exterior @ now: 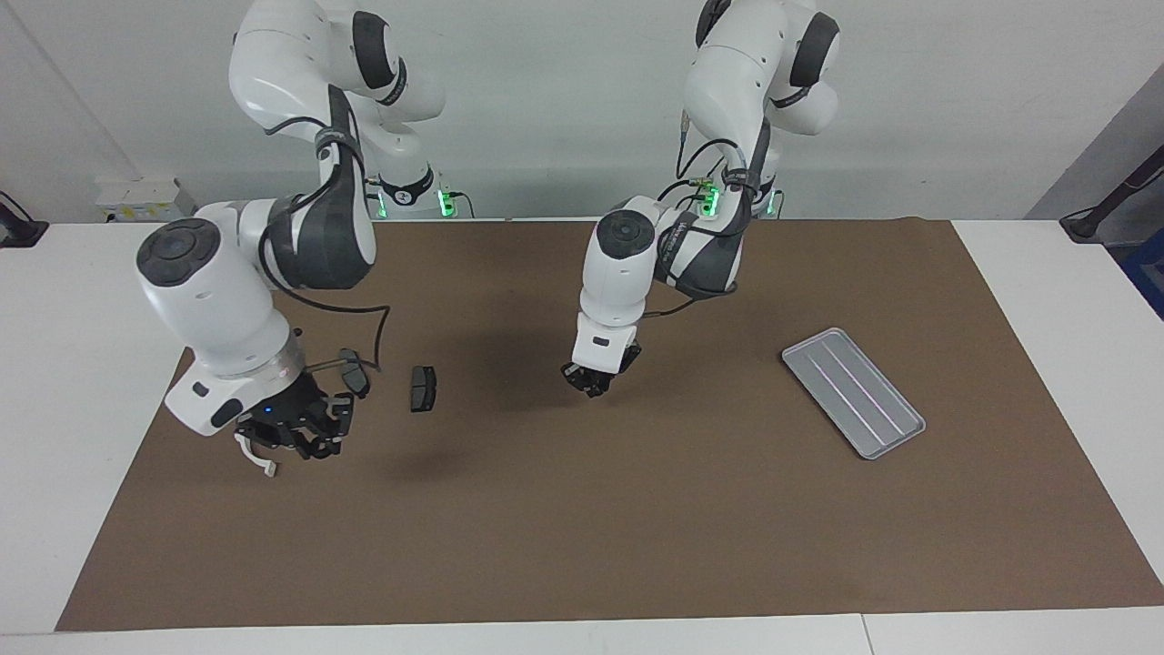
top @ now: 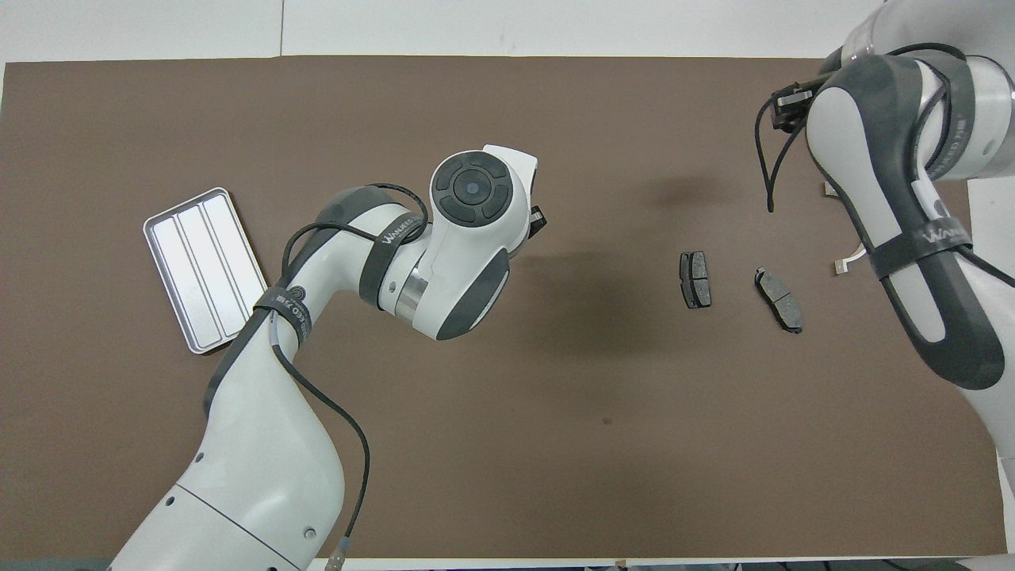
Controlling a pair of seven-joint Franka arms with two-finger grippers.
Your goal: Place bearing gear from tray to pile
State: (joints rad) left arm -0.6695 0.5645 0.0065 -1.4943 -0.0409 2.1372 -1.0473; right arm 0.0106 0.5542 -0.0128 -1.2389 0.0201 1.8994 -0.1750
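Right gripper (exterior: 300,437) hangs high over the pile at the right arm's end of the brown mat (exterior: 637,528). It sits right above the white semicircular bracket (exterior: 257,458), which mostly disappears under it in the facing view, and in the overhead view only a bracket end (top: 844,264) pokes out from beneath the arm. That spot fits a drop-off into the pile, which is probably why the wrist is tipped down there. Whether this claw is wide, narrow or holding something can't be told, as it reads as one dark mass. The bearing gear is not seen as a separate thing anywhere: none shows in the grey ridged tray (exterior: 855,393), and none lies on the open mat. My guess is that it's inside the right claw or under it, hidden. The two dark brake-pad pieces lie just beside the claw, toward the table middle. One pad (exterior: 355,373) is close to the wrist, and the other pad (exterior: 423,388) is a bit further toward the centre. Neither is touched, as far as I can see. Left gripper (exterior: 596,380) is closed, most likely with something in it, hovering over bare mat between the pile and the tray and waiting, likely clear of the tray because its part there is done. The tray sits flat at the left arm's end, well apart from both claws.
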